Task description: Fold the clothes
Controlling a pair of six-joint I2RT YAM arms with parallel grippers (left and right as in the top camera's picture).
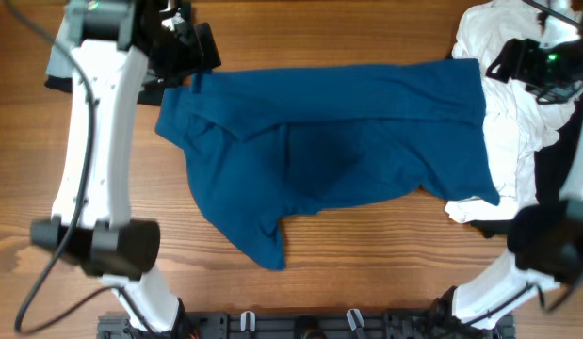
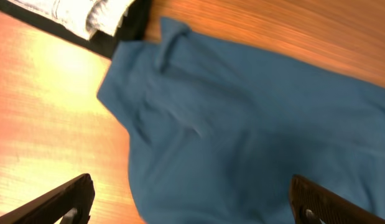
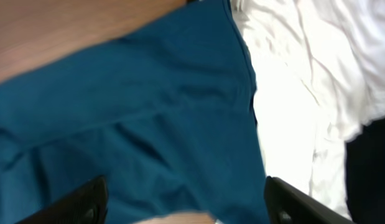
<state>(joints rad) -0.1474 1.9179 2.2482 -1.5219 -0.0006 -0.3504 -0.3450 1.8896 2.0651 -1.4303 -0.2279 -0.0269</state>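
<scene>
Blue shirt [image 1: 338,141]: long axis along counter's [image 1: 366,254] far edge, ends by left gripper [image 2: 191,183] and right gripper [image 3: 186,183], both splayed, empty.

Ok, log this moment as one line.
blue garment: spread wrinkled on table, right edge over white clothes | left jaws: open, empty, above garment | right jaws: open, empty, above garment

The overhead view is bright, evenly lit and fairly sharp; a darker patch shades the middle of the blue shirt [image 1: 348,141]. The left wrist view is blurred throughout, and warm glare washes out the wooden table [image 2: 37,99] at its left side. The right wrist view is soft too, with the white cloth [image 3: 298,81] nearly blown out, its folds faint.
</scene>
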